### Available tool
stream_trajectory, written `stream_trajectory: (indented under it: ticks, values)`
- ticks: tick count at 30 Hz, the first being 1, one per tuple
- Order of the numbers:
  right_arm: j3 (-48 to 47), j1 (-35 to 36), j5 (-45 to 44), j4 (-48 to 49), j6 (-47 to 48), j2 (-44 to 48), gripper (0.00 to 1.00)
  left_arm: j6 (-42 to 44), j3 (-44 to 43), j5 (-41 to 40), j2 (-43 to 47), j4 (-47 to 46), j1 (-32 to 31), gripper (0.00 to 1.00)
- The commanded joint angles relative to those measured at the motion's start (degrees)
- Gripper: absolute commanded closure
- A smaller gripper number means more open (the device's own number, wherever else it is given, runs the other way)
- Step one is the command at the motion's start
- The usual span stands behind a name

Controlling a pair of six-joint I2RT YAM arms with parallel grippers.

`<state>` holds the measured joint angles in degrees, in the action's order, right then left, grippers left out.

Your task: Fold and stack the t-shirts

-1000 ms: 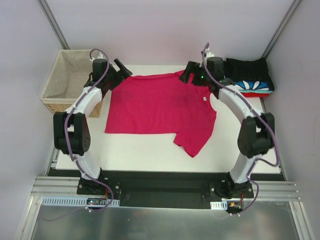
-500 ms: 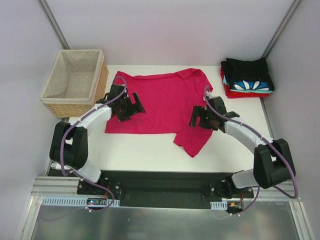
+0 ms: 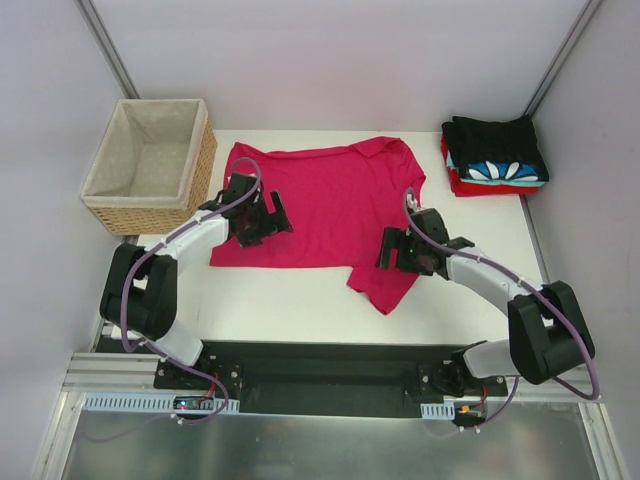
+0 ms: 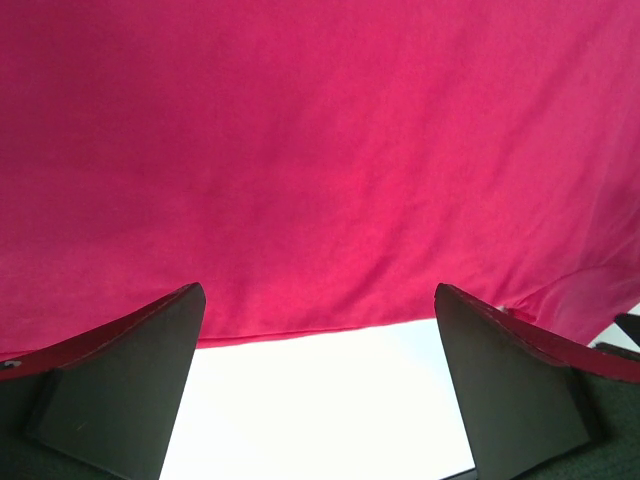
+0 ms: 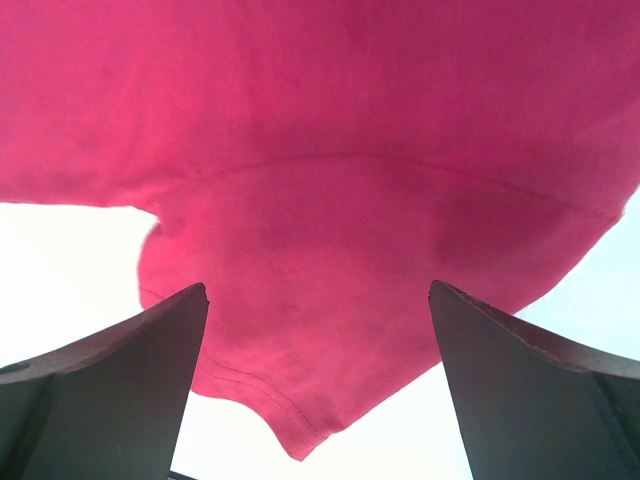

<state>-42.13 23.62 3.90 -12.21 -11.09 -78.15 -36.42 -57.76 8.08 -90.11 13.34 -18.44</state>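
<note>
The white table carries the crimson-pink tee, spread flat across its middle. Both arms overlap the tee and hide patches of its left edge and right side. A wicker basket sits at the far left. In the folded stack at the far right, the black shirt lies on top, and only the edges of the blue-white and red ones show. The left tool hangs over the tee's left part and the right tool over the near sleeve. Each has its jaws spread wide and empty. Both wrist views cut the tee off at the frame.
</note>
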Motion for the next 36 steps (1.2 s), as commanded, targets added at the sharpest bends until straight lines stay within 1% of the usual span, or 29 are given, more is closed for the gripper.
stream_trajectory:
  ticks: [1,7,11,14,15,18,20,22,26,31,32,34,35,36]
  values:
    - [1.87,0.47,0.67,2.36,-2.00,-1.83,0.03,0.74,0.45,-1.49,0.72,0.54,-1.86,0.01]
    - [4.77,0.47,-0.38,2.80,-4.02,-2.45,0.03,0.83,2.20,-0.96,3.44,0.54,-2.04,0.01]
    - [8.98,0.55,-2.05,1.75,-6.66,0.45,0.04,0.92,3.09,-0.96,5.29,0.63,-2.13,0.01]
    - [11.45,0.64,-3.46,-1.23,-9.20,4.75,0.03,0.92,3.44,-1.22,6.34,0.72,-2.13,0.01]
    - [12.85,0.82,-3.55,-2.02,-10.34,7.72,0.03,0.92,3.53,-1.39,6.61,0.72,-2.13,0.01]
    - [15.31,0.82,-7.93,-6.24,-11.67,13.00,0.03,0.74,3.53,-1.13,7.31,0.89,-2.13,0.01]
    - [15.94,0.82,-9.34,-9.83,-12.20,18.45,0.03,0.57,3.70,-0.96,7.92,0.98,-2.13,0.01]
    - [16.20,0.82,-11.28,-12.57,-12.11,22.75,0.03,0.39,3.88,-0.87,8.28,0.98,-2.22,0.01]
    - [16.73,0.73,-12.43,-18.45,-12.11,27.42,0.03,0.21,4.67,-0.61,9.15,1.07,-2.31,0.01]
    - [17.70,0.82,-12.78,-22.07,-13.16,33.67,0.03,-0.05,6.25,-0.69,11.26,1.07,-2.66,0.01]
    - [16.56,0.82,-12.95,-22.85,-13.25,34.98,0.03,-0.05,6.34,-0.61,12.22,1.07,-2.66,0.01]
    - [14.72,0.82,-13.13,-23.04,-12.64,35.00,0.03,0.12,6.69,-1.22,13.80,1.07,-2.75,0.01]
    - [11.84,0.82,-13.74,-23.04,-11.42,34.39,0.03,0.30,6.61,-1.48,14.25,1.24,-2.75,0.01]
    - [10.42,0.90,-14.01,-22.78,-10.54,32.03,0.03,0.91,6.17,-1.92,14.43,1.51,-2.75,0.01]
